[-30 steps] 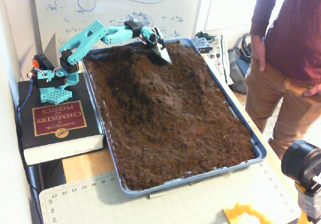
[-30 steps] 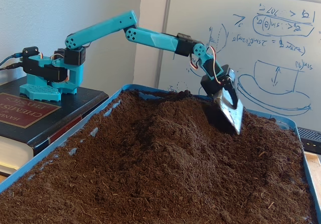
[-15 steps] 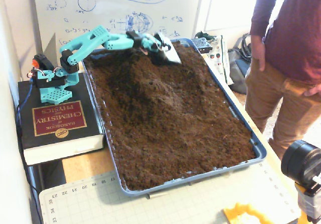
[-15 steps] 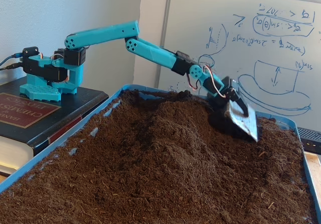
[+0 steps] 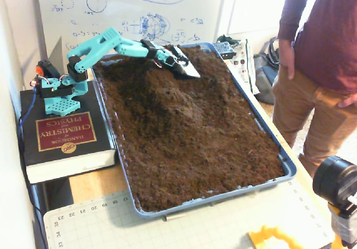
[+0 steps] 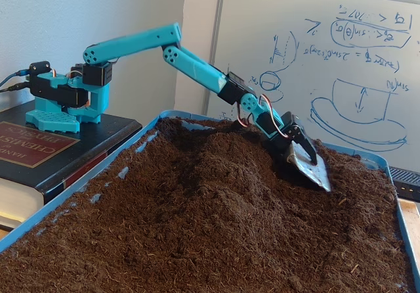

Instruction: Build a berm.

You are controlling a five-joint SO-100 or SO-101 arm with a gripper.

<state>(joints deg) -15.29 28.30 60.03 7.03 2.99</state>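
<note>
A low mound of dark-brown soil, the berm [image 5: 177,100], rises in the far half of the blue tray [image 5: 289,169]; it also shows as a hump [image 6: 220,168] in the low fixed view. My teal arm reaches from its base [image 5: 56,87] over the tray's far end. Its gripper [image 5: 187,69] carries a flat metal scoop blade [image 6: 313,169]. The blade lies tilted with its tip touching the soil on the mound's far right slope. No separate fingers can be made out.
The arm base stands on a thick black book [image 5: 61,133] left of the tray. A person [image 5: 323,65] stands at the right. A whiteboard [image 6: 341,63] is behind, a cutting mat [image 5: 167,226] in front, and a camera [image 5: 336,183] at the lower right.
The arm has stretched and lowered. The scoop blade went from hanging steeply above the far soil to lying flatter, down against the mound's slope.
</note>
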